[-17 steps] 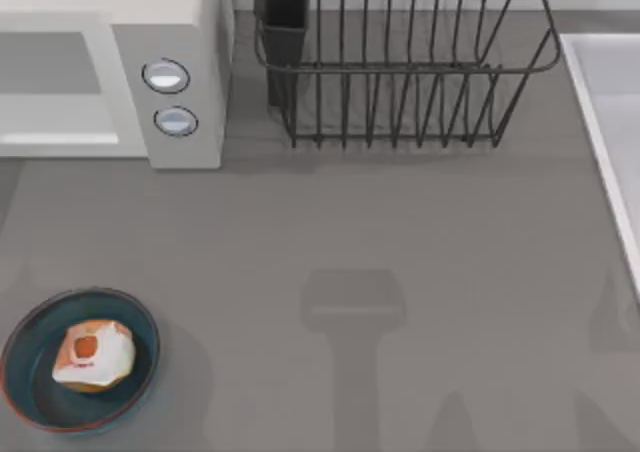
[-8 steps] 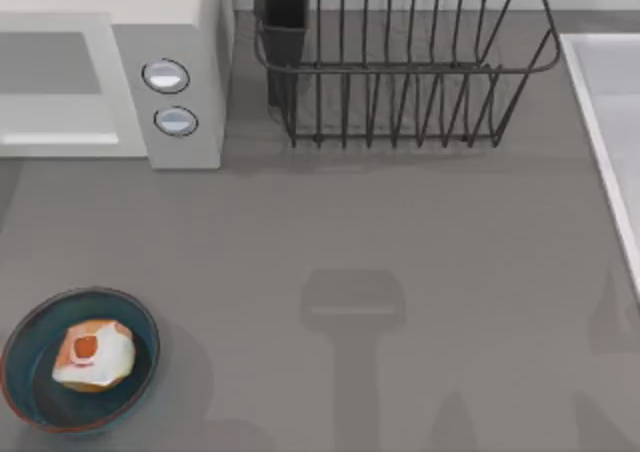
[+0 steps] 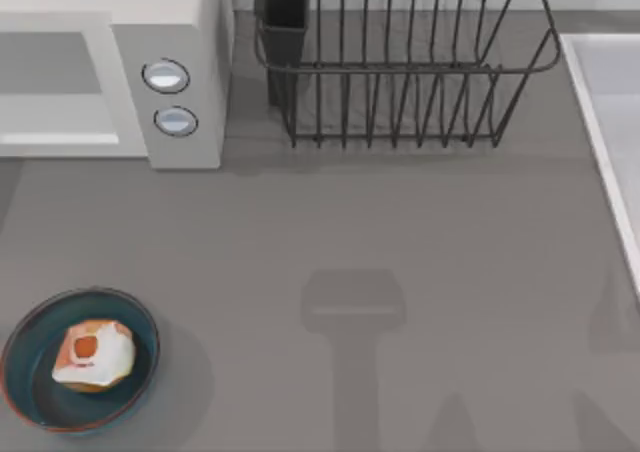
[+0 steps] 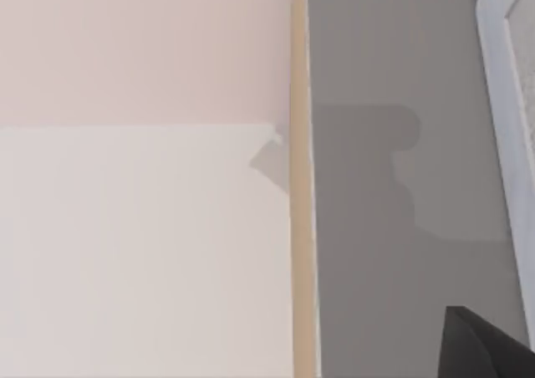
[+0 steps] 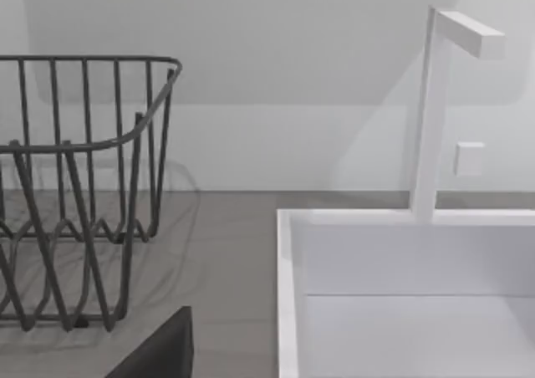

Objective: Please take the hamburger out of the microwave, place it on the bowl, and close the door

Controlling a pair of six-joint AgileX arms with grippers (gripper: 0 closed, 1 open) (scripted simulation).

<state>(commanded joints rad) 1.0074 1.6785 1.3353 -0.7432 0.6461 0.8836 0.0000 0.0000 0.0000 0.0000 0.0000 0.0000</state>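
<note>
The hamburger [image 3: 92,356], a pale cream-and-orange lump with a red spot, lies inside the blue-teal bowl [image 3: 25,387] at the table's front left. At the back left stands the light grey microwave [image 3: 185,32] with two round knobs. Its door [image 3: 55,82], with a greyish window and a pale bar handle, stands open, away from the knob panel. A dark part of my left gripper [image 4: 481,349] shows at the edge of the left wrist view, over grey table. A dark part of my right gripper [image 5: 159,353] shows in the right wrist view, near the sink.
A dark wire dish rack [image 3: 400,72] with a black cup holder stands at the back middle, also seen as the rack [image 5: 75,186] in the right wrist view. A white sink [image 3: 610,122] runs along the right edge, with its basin [image 5: 401,311] and faucet [image 5: 430,110].
The soft shadow to the right of the bowl has shrunk toward the table's front edge. Hamburger, bowl and microwave door have not moved.
</note>
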